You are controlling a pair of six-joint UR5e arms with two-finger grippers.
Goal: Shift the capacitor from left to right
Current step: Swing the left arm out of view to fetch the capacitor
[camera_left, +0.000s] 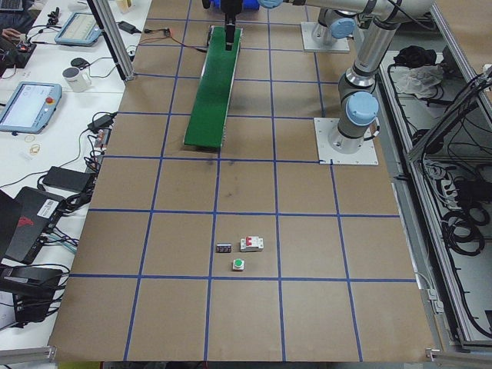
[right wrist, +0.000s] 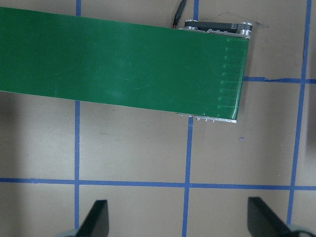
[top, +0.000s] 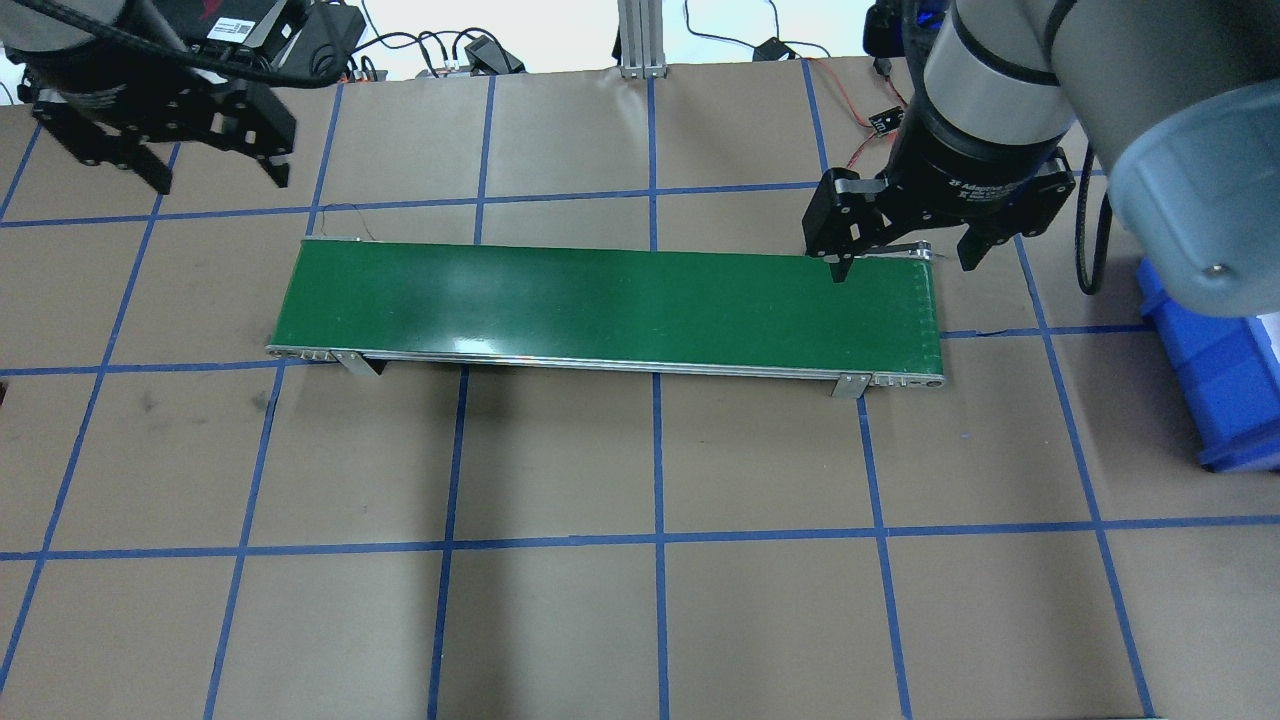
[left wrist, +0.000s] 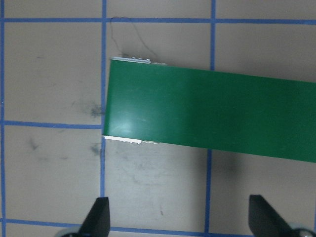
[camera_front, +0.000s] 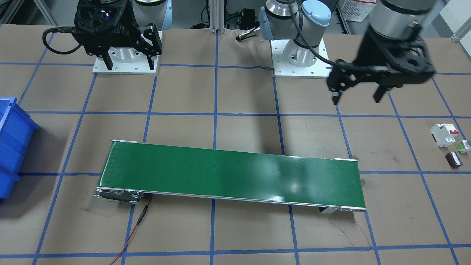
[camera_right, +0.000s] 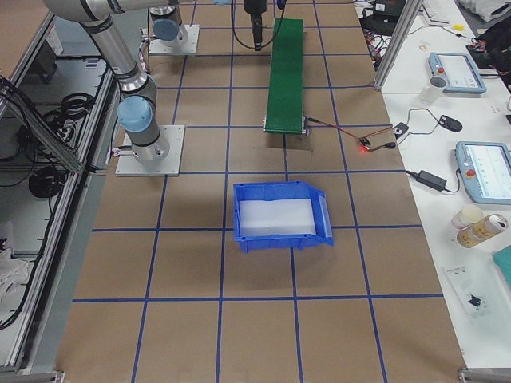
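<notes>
The capacitor (camera_front: 453, 159) is a small dark boxy part lying on the brown table at the robot's far left, beside a white breaker (camera_front: 444, 134) with a red switch. It also shows in the exterior left view (camera_left: 224, 248). It is out of the overhead and wrist views. My left gripper (camera_front: 357, 97) is open and empty, raised above the table well away from the capacitor, near the left end of the green conveyor (camera_front: 232, 176). In the left wrist view (left wrist: 181, 219) its jaws stand wide apart. My right gripper (top: 905, 265) is open and empty above the conveyor's right end.
A tiny green-and-white part (camera_front: 464, 146) lies next to the breaker. The conveyor (top: 600, 300) lies across the table's middle. A blue bin (top: 1220, 380) stands at the robot's right, beyond the belt's end. A red wire (camera_front: 136, 224) runs from the belt's right end.
</notes>
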